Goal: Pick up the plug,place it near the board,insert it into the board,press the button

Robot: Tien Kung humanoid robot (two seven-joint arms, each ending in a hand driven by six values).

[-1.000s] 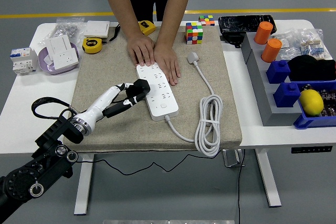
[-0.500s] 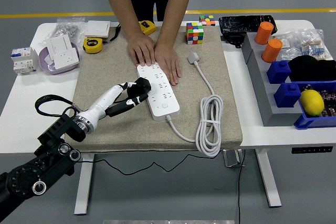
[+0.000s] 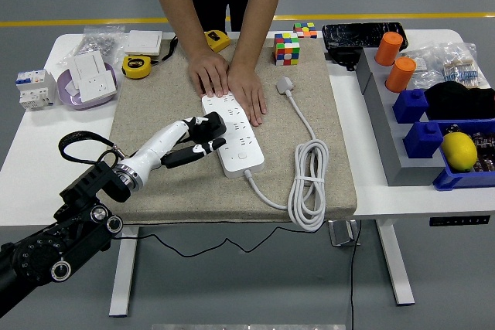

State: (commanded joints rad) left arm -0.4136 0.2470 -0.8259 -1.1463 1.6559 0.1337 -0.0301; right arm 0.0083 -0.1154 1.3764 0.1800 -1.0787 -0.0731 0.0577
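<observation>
Black plug (image 3: 209,127) clenched in left hand (image 3: 197,137) at white board's (image 3: 232,133) left edge, board pinned by a person's hands (image 3: 230,83); best lowered square over a socket; no tilting.

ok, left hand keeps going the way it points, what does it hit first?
Likely the white power strip: the left hand, holding a black plug, points right at its near edge. Depth is unclear.
</observation>
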